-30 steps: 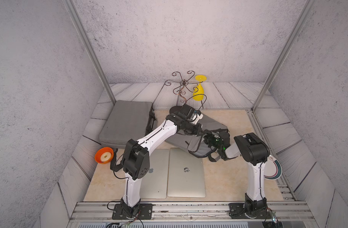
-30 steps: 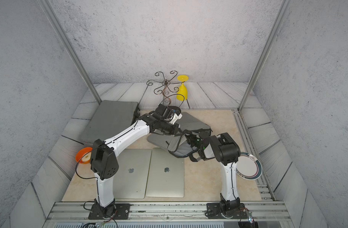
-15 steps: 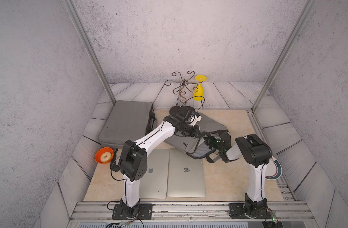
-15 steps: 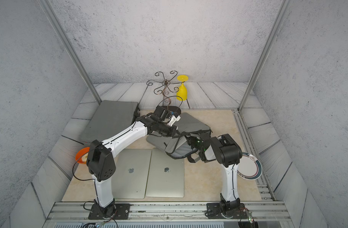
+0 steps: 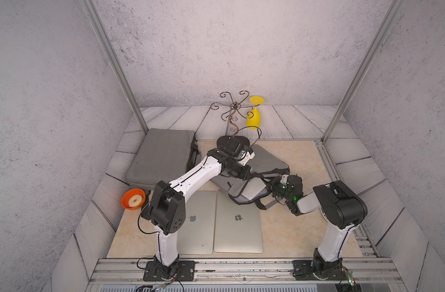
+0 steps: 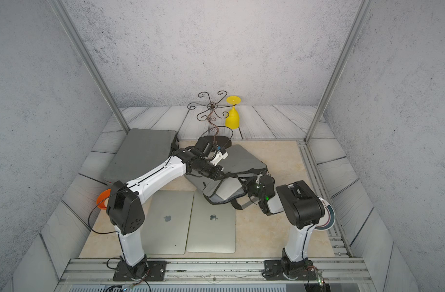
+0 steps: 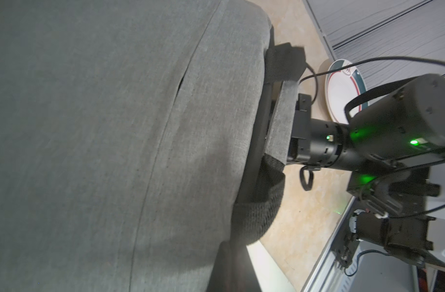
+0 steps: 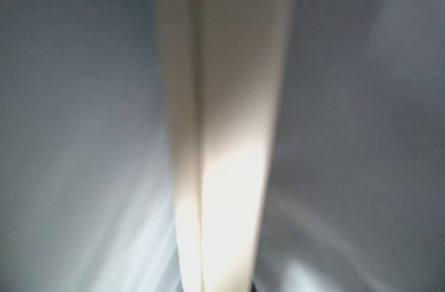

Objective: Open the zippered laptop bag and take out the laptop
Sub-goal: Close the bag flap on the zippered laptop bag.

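The grey laptop bag (image 5: 269, 159) (image 6: 244, 159) lies in the middle of the table with its near side gaping open. A silver laptop (image 5: 251, 192) (image 6: 227, 193) shows inside the opening. My left gripper (image 5: 241, 174) (image 6: 214, 174) is shut on the bag's upper flap and holds it raised; the bag's fabric (image 7: 90, 126) fills the left wrist view. My right gripper (image 5: 275, 188) (image 6: 249, 188) is at the mouth of the bag, shut on the laptop. In the right wrist view the pale laptop edge (image 8: 229, 151) runs into the jaws between the bag's linings (image 8: 64, 126).
Two closed silver laptops (image 5: 198, 222) (image 5: 238, 222) lie side by side at the front. A second grey bag (image 5: 163, 154) rests at the left, an orange bowl (image 5: 133, 199) before it. A wire stand (image 5: 232, 111) with a yellow glass (image 5: 253, 118) stands behind. A plate (image 6: 327, 215) lies under the right arm.
My right gripper has drawn a little to the front with the laptop's edge. My left arm has shifted slightly left and to the front, with the flap still raised.
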